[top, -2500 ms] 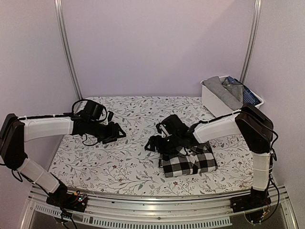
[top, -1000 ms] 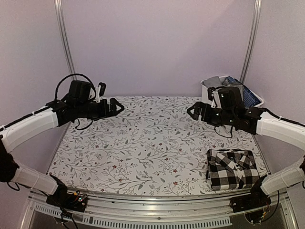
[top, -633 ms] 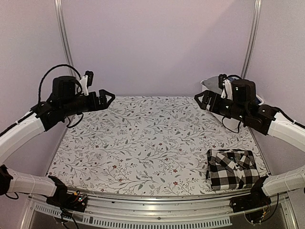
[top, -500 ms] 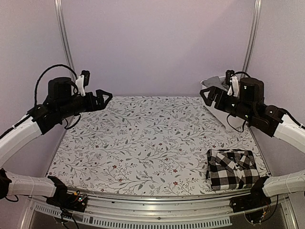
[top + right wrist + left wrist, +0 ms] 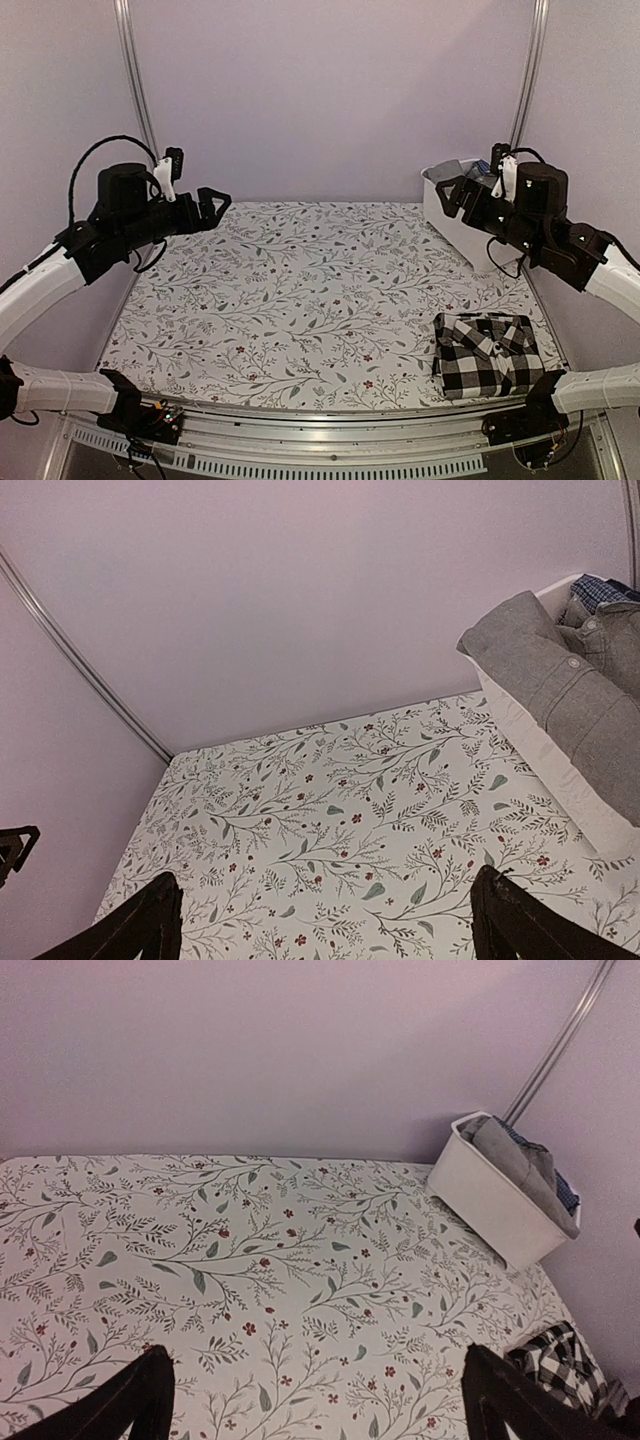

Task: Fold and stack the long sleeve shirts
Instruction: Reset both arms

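Item 1. Holding the left fingers (image 5: 212, 196) spread wide and gripping nothing, raised well above the far-left edge of the surface (image 5: 300, 300) and pointing in toward its middle. Showing as two dark wedges at the bottom corners of the left wrist view, with floral cloth between them.

Item 2. Holding the right fingers (image 5: 450, 188) equally wide apart and empty, raised over the far-right side, just in front of the white bin (image 5: 452, 218). Hanging near the bin's rim without touching it, as far as can be told.

Item 3. Lying folded, collar uppermost, at the near-right corner: the checked shirt (image 5: 488, 355). Sitting close to the right and front edges of the surface, well apart from both sets of fingers.

Item 4. Draping over the bin's near rim: the grey shirt (image 5: 560, 690). Showing behind it, inside the bin: the blue patterned shirt (image 5: 600, 588).

Item 5. Standing at the far-right corner, beside the right post (image 5: 525, 90): the bin itself.

Item 6. Stretching open from the left edge across the middle to the checked shirt: floral cloth, bounded at the back by the wall (image 5: 330, 100) and the left post (image 5: 135, 100).
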You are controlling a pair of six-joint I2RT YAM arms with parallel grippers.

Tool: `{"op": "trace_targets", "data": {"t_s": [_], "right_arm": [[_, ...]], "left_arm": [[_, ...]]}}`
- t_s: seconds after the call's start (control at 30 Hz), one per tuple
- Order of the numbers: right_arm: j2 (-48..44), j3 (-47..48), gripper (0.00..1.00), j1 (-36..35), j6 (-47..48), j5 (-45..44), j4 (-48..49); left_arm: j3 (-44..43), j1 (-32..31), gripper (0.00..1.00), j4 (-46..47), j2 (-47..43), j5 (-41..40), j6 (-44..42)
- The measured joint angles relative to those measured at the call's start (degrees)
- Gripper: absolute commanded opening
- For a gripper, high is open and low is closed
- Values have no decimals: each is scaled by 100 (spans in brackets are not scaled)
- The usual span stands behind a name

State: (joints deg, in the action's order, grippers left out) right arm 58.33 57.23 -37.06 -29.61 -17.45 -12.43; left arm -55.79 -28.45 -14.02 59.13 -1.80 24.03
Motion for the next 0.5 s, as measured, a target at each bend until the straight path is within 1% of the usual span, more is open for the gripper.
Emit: {"op": "trace_targets", "data": {"t_s": [0.5], "right_arm": [[-35,0,99,0,87,-22,2]], "left_arm": [[0,0,100,-31,-26,-144,-96]]}}
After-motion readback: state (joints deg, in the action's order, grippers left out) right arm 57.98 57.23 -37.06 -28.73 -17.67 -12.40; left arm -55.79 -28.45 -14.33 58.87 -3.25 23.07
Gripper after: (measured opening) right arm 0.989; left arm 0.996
